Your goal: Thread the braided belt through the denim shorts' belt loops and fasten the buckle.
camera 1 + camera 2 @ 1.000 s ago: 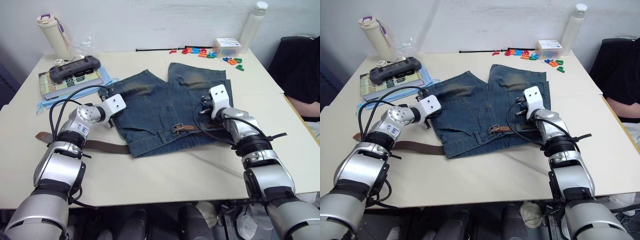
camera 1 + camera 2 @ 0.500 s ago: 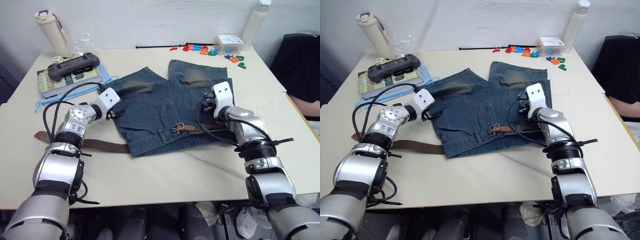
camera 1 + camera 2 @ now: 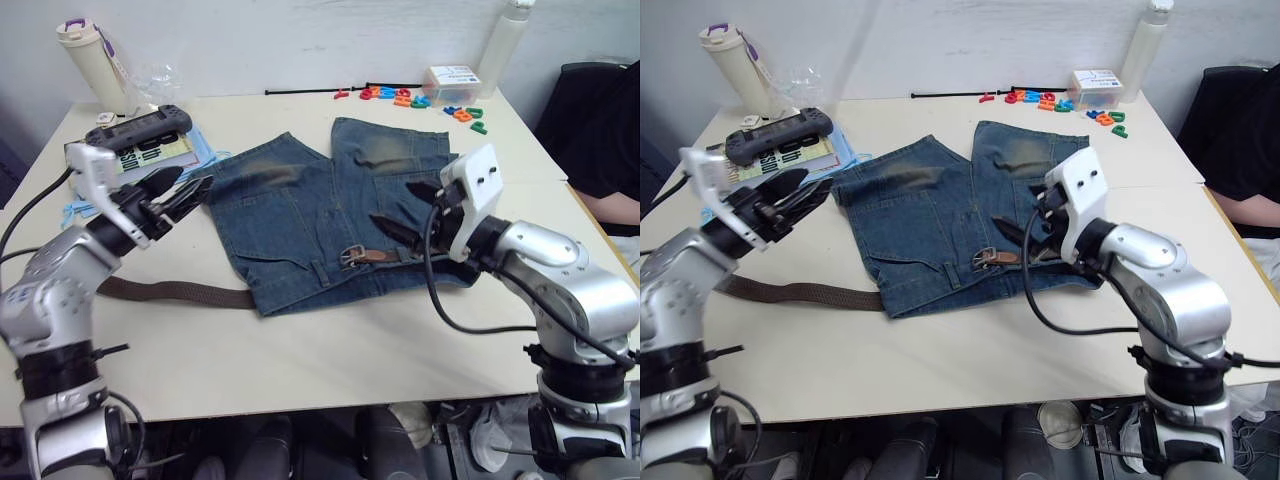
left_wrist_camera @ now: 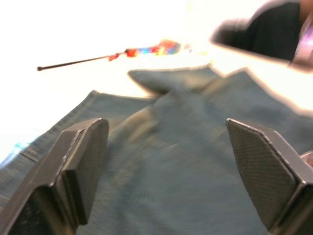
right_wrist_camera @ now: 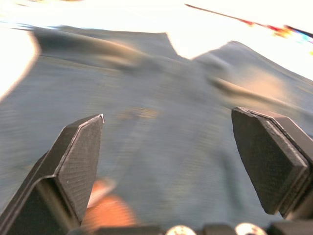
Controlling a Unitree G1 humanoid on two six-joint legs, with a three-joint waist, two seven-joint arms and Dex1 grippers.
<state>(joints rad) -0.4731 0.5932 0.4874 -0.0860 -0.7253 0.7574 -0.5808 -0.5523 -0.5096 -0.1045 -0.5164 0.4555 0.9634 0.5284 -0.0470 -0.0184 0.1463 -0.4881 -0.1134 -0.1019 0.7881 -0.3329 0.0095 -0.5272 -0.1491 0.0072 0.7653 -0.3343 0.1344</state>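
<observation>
The denim shorts [image 3: 300, 210] lie flat in the middle of the table, waistband toward the near edge. The braided belt [image 3: 175, 291] trails out from the waistband's left end across the table. Its silver buckle [image 3: 352, 256] lies on the waistband with a short brown end beside it. The belt loops are too small to tell apart. My left gripper [image 3: 190, 185] hangs open above the table, just left of the shorts, nothing between its fingers [image 4: 83, 161]. My right gripper [image 3: 392, 203] hovers open above the shorts' right half, near the buckle, also empty [image 5: 168, 115].
At the back left a game controller [image 3: 140, 125] rests on a book, on a light-blue cloth [image 3: 205, 150], beside a cream bottle [image 3: 85, 50]. A thin black cord [image 3: 300, 91], coloured letters [image 3: 400, 97], a small box and a white bottle [image 3: 505, 40] line the back. A person in black [image 3: 600, 120] sits right.
Both grippers have opened and lifted off the shorts. The left arm has drawn back to the left, the right arm has risen above the waistband. The shorts and belt lie as before.
</observation>
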